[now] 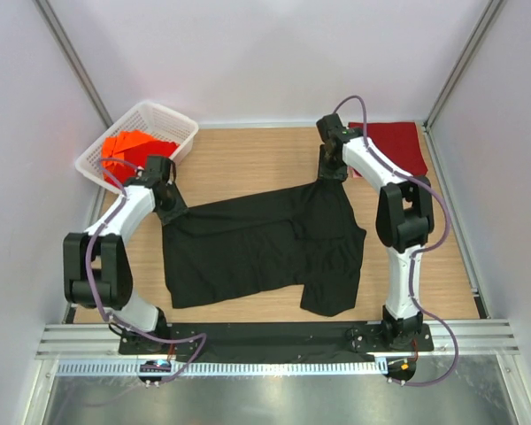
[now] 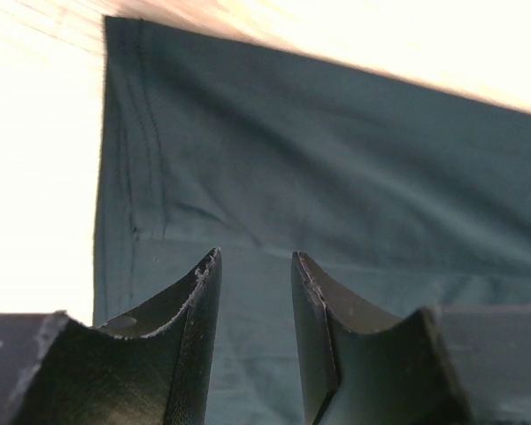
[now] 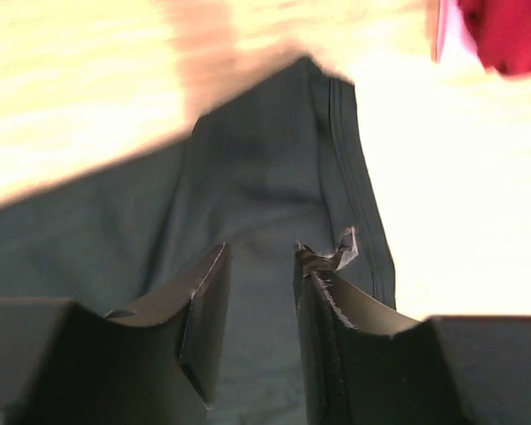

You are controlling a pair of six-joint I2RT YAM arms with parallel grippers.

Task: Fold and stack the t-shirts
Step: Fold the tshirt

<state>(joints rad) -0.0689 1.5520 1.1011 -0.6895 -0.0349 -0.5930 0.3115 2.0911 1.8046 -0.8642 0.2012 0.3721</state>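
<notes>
A black t-shirt (image 1: 265,248) lies spread and rumpled across the middle of the wooden table. My left gripper (image 1: 170,211) hangs over its far left corner. In the left wrist view the gripper (image 2: 255,258) stands open, and the stitched hem of the shirt (image 2: 336,159) shows through the gap. My right gripper (image 1: 332,173) is over the shirt's far right corner. It too is open (image 3: 261,252), just above the cloth (image 3: 257,168), with a frayed pad on one fingertip (image 3: 341,257). A dark red t-shirt (image 1: 398,142) lies flat at the far right. Orange-red t-shirts (image 1: 133,149) sit in the basket.
A white lattice basket (image 1: 173,115) stands at the far left corner, close behind my left arm. White walls enclose the table on three sides. Bare wood (image 1: 248,159) shows between the basket and the dark red t-shirt (image 3: 513,31).
</notes>
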